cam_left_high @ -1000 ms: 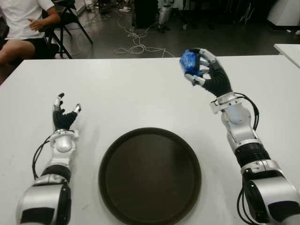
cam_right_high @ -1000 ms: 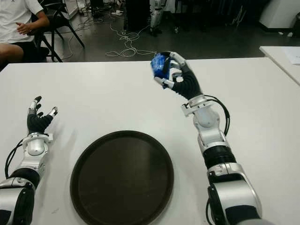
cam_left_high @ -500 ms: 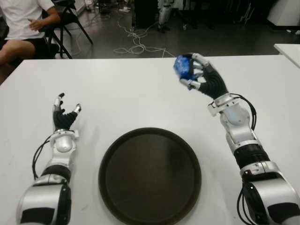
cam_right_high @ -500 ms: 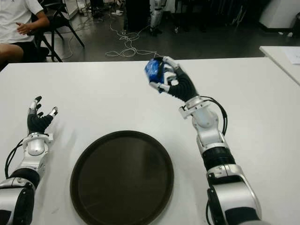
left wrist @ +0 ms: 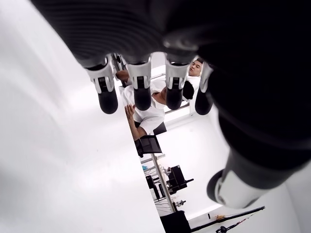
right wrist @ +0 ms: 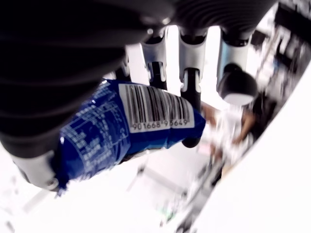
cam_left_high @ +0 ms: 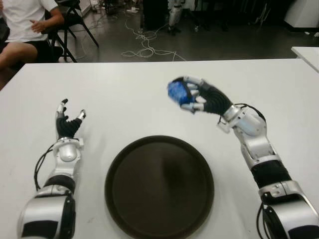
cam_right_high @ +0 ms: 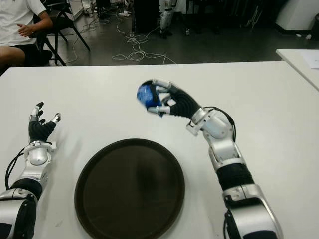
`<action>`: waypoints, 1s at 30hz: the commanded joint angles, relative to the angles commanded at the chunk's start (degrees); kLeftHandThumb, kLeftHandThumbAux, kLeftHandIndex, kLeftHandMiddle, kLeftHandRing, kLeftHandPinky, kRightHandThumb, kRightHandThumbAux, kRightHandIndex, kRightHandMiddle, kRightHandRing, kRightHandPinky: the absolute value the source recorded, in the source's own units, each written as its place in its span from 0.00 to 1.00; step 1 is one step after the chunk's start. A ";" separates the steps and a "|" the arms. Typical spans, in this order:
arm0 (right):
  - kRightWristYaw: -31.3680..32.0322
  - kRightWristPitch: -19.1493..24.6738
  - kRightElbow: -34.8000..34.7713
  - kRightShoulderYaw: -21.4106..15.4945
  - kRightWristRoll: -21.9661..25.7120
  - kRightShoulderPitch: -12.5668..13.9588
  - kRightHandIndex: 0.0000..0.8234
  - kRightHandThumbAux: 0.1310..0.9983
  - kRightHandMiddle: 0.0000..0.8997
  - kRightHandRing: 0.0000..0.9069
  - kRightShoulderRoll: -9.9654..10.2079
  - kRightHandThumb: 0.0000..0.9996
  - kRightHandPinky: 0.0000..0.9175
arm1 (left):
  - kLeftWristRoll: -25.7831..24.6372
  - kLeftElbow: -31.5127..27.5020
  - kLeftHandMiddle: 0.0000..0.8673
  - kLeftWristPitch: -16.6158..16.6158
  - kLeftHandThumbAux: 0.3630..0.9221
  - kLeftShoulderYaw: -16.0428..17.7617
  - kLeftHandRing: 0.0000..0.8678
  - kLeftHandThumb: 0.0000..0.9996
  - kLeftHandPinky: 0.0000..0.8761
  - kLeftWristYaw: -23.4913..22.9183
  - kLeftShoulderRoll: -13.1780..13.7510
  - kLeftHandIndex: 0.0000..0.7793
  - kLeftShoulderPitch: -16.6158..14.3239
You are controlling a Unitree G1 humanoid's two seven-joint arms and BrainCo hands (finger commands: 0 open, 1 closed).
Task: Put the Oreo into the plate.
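Observation:
My right hand is curled around a small blue Oreo packet, held in the air above the white table, just beyond the far right rim of the plate. The right wrist view shows the packet with a white barcode patch, pinned between thumb and fingers. A round dark brown plate lies on the table near the front edge, with nothing on it. My left hand shows to the left of the plate, fingers spread and holding nothing.
A person in a white shirt sits on a chair beyond the table's far left corner. Cables lie on the dark floor behind the table. Another white table's corner shows at the far right.
My right hand has carried the Oreo packet to the left and nearer, lower toward the plate, tilting over as it went. The left hand has not moved.

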 joint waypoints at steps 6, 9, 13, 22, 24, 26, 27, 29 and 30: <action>2.20 -0.16 -0.69 0.13 0.50 0.16 0.54 0.66 0.95 0.96 -0.11 0.72 0.96 | 0.19 -0.06 0.06 -0.10 0.64 -0.19 0.03 0.00 0.02 0.25 0.03 0.05 0.07; 3.09 0.38 -1.27 0.31 0.68 0.20 0.54 0.66 0.95 0.96 -0.22 0.72 0.96 | 0.32 0.00 0.06 -0.08 0.63 -0.33 0.04 0.00 0.02 0.42 0.07 0.05 0.04; 4.40 1.67 -2.19 0.61 0.92 0.41 0.54 0.66 0.95 0.96 -0.41 0.72 0.95 | 0.60 0.04 0.06 -0.14 0.63 -0.65 0.04 0.00 0.03 0.64 0.19 0.05 0.08; 6.66 5.47 -6.09 1.80 0.96 1.81 0.54 0.66 0.97 0.96 -1.30 0.73 0.94 | 0.13 0.12 0.07 -0.45 0.65 -0.60 0.04 0.00 0.03 0.06 0.17 0.05 0.14; 7.31 5.54 -6.92 2.22 1.05 2.18 0.54 0.66 0.97 0.96 -1.57 0.73 0.95 | -0.23 0.14 0.07 -0.42 0.65 -0.35 0.04 0.00 0.03 -0.27 0.07 0.05 0.14; 7.54 5.63 -7.82 2.61 0.88 2.54 0.54 0.67 0.97 0.95 -1.80 0.73 0.94 | -0.34 0.16 0.07 -0.31 0.65 -0.29 0.05 0.00 0.03 -0.31 0.05 0.05 0.13; 7.63 5.82 -8.22 2.76 0.82 2.66 0.54 0.67 0.97 0.95 -1.88 0.73 0.94 | -0.29 0.19 0.07 -0.21 0.65 -0.33 0.05 0.00 0.03 -0.23 0.08 0.05 0.11; 7.83 6.21 -8.73 2.93 0.82 2.79 0.54 0.67 0.97 0.95 -1.99 0.73 0.93 | -0.18 0.25 0.07 -0.04 0.65 -0.38 0.05 0.00 0.03 -0.09 0.12 0.05 0.08; 7.91 6.40 -8.91 2.98 0.86 2.82 0.53 0.67 0.97 0.95 -2.03 0.73 0.93 | -0.14 0.27 0.07 0.02 0.65 -0.40 0.05 0.00 0.03 -0.03 0.15 0.06 0.07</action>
